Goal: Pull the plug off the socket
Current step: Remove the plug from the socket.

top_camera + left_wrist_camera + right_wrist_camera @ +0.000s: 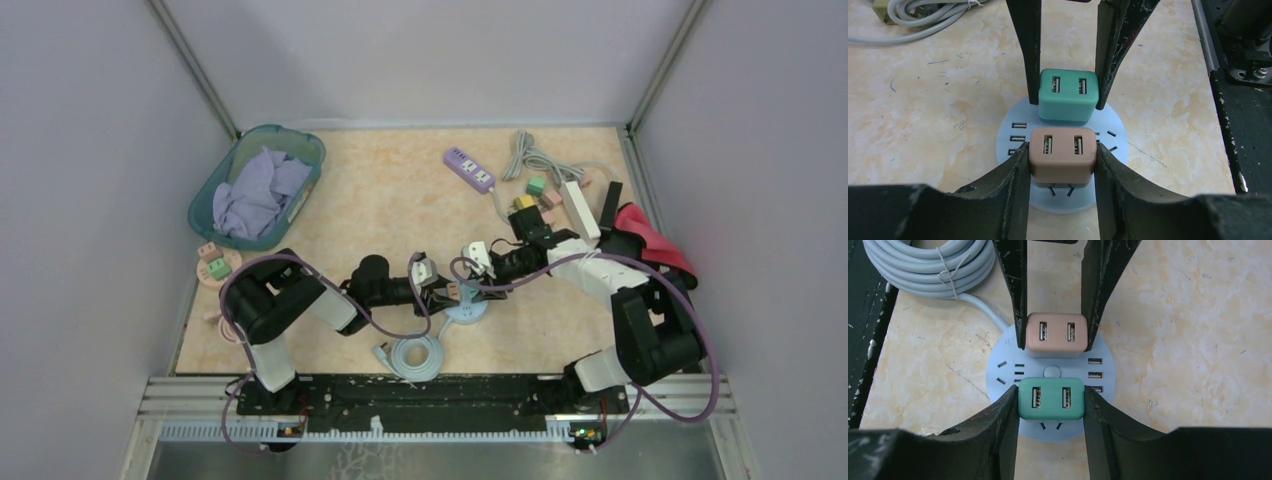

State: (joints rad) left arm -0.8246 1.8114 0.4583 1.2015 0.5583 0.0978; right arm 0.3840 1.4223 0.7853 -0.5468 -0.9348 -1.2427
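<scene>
A round pale-blue socket lies on the table, with two square USB plugs standing on its face. My left gripper is shut on the salmon-pink plug, with one finger pressed to each side. My right gripper is shut on the green plug the same way. The two grippers face each other across the socket, so each wrist view shows the other's fingers on the far plug. In the top view both meet over the socket at the table's near middle.
The socket's grey coiled cable lies just near of it. A teal basket with purple cloth stands far left. A purple power strip, a white strip, loose plugs and a red cloth lie at the back right.
</scene>
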